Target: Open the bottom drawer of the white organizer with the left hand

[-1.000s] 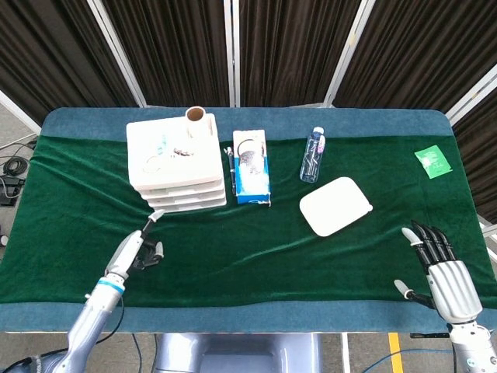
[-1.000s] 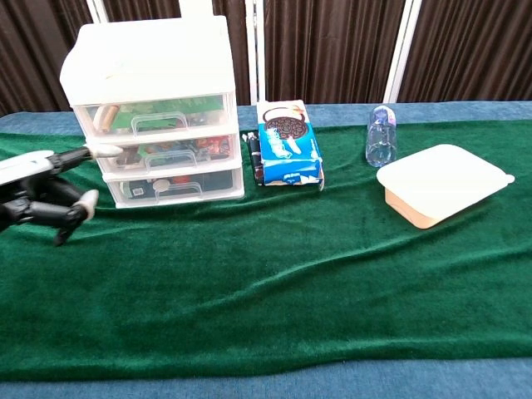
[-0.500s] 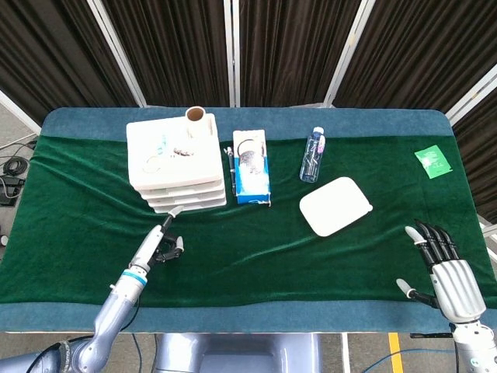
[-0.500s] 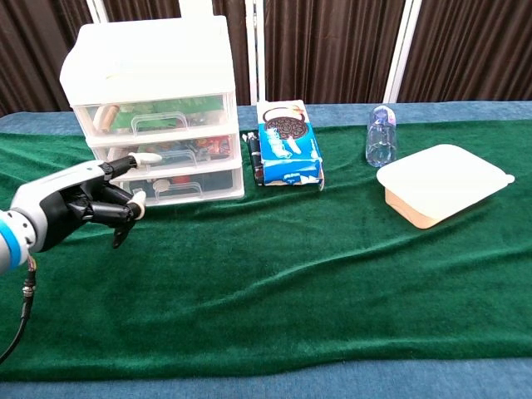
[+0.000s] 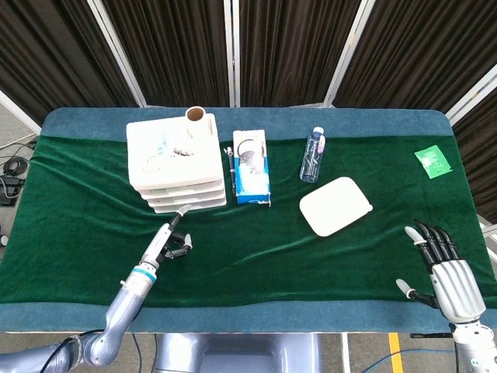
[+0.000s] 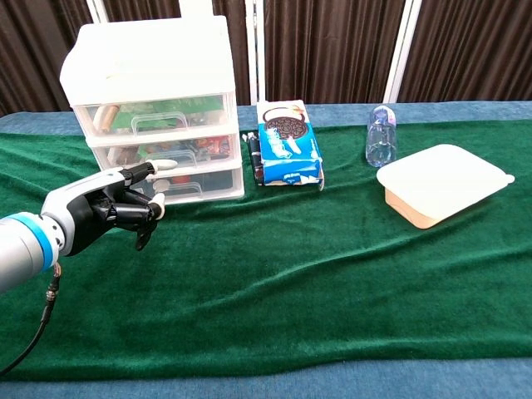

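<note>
— Three drawers stood shut in the white organizer point(image 6: 154, 104), near the table's point(image 5: 256, 241) far left corner. Did you see your left hand point(image 6: 112, 208)?

— You had it just in front of the bottom drawer point(image 6: 179, 188), one finger stretched toward the organizer's front, the others curled in on nothing. Whether the fingertip touched, I could not tell.

— And your right hand point(image 5: 446, 272)?

— It rested at the near right corner, fingers spread, holding nothing, well apart from everything else.

— What else lay on the green cloth?

— You had a blue cookie box point(image 6: 289, 154) just right of the organizer, a water bottle point(image 6: 381, 135) further right, and a white lidded container point(image 6: 440, 181) nearer the middle. A green packet point(image 5: 433, 162) lay by the far right edge, and a cardboard tube point(image 5: 195, 115) stood on the organizer's top.
</note>
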Tool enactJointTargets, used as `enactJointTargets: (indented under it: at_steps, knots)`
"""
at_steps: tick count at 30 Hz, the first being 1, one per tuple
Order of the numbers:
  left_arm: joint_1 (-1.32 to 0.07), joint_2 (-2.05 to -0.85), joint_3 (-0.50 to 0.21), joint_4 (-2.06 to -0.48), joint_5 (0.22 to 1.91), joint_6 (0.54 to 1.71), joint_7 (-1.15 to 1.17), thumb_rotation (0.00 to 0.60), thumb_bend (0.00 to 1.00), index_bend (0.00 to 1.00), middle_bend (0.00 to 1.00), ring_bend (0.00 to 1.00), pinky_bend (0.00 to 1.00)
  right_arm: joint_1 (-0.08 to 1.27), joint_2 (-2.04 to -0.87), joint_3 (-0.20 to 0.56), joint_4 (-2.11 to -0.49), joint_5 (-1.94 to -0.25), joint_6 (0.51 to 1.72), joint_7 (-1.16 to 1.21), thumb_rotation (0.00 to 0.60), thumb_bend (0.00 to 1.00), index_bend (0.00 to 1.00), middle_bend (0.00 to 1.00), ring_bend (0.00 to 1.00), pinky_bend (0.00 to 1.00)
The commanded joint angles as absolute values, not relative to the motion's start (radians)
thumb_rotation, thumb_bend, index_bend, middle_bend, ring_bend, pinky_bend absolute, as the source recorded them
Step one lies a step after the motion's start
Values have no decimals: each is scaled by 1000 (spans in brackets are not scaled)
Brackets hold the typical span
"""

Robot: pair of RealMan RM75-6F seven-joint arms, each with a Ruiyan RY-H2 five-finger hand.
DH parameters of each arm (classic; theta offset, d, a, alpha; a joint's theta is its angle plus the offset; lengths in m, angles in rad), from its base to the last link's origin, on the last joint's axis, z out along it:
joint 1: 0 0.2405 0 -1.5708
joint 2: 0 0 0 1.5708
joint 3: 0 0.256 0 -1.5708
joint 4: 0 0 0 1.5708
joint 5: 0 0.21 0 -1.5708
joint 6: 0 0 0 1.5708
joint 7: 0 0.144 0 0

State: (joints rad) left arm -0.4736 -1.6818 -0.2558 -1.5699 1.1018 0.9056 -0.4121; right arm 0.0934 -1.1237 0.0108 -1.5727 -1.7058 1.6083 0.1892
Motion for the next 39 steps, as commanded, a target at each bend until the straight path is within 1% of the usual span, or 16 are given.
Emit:
enactJointTargets:
  at_steps: [1,10,21,27,39]
  knots:
    - [-476,-1692,-259,-1553,1100,907,-421,600,734,0,872,740,696,93,-1123,11,-1573,-1706,1609,192,600,84,5,0,0,0]
    - [-479,-1704,-274,-1521,1092,905,-458,600,734,1,873,740,696,94,-1124,11,-1573,-1706,1606,191,600,85,5,0,0,0]
    - [-489,-1698,-294,-1516,1066,875,-494,600,734,7,873,740,696,95,-1126,10,-1571,-1706,1603,191,600,85,5,0,0,0]
    - [-508,-1687,-313,-1509,1031,822,-517,600,734,22,873,740,696,95,-1125,10,-1570,-1705,1602,193,600,86,5,0,0,0]
    - [-539,-1693,-322,-1494,995,787,-497,600,734,26,872,740,696,97,-1128,10,-1568,-1703,1596,192,600,85,5,0,0,0]
